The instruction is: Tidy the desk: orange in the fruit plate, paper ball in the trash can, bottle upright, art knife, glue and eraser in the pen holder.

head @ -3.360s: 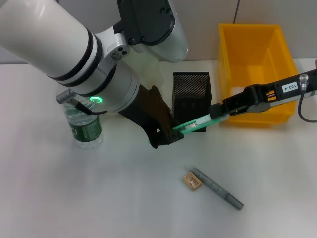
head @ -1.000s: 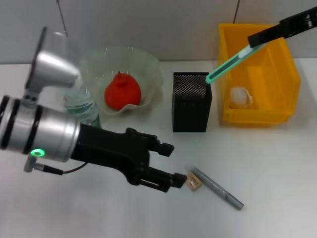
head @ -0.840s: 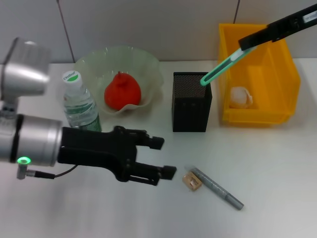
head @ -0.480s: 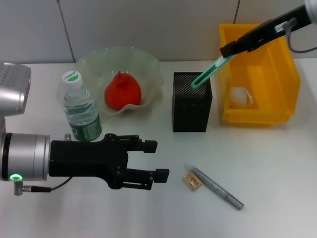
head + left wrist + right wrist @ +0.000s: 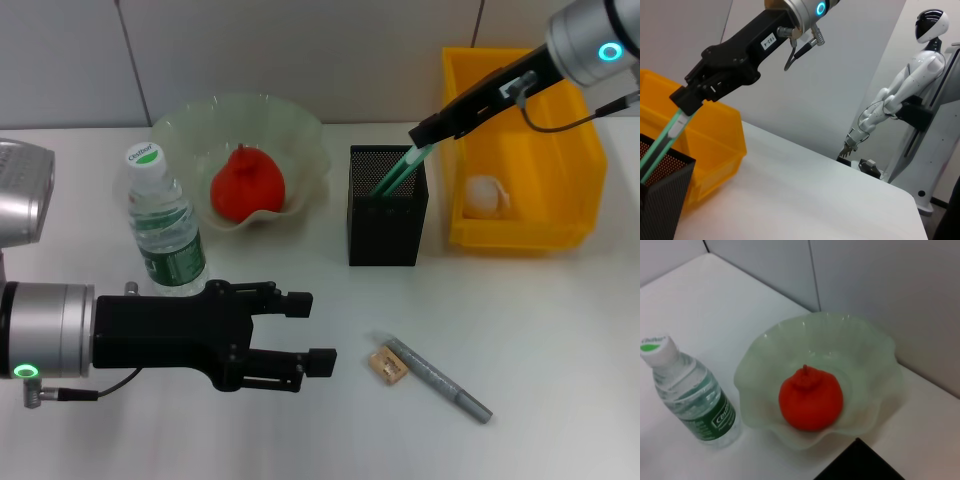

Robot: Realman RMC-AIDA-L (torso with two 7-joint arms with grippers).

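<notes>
Above the pen holder (image 5: 388,205), right tool (image 5: 420,133) clamped on green art knife (image 5: 397,171) dipping inside, left tool (image 5: 305,335) spread empty over tabletop (image 5: 560,340) near eraser (image 5: 386,365).

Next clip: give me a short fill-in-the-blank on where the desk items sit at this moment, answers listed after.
1. The orange lies in the ____.
2. The right gripper holds the green art knife with its lower end inside the black mesh ____.
3. The paper ball lies in the ____ bin.
4. The eraser and the grey glue stick lie on the ____, near the open left gripper.

Answers: fruit plate; pen holder; yellow; table
</notes>
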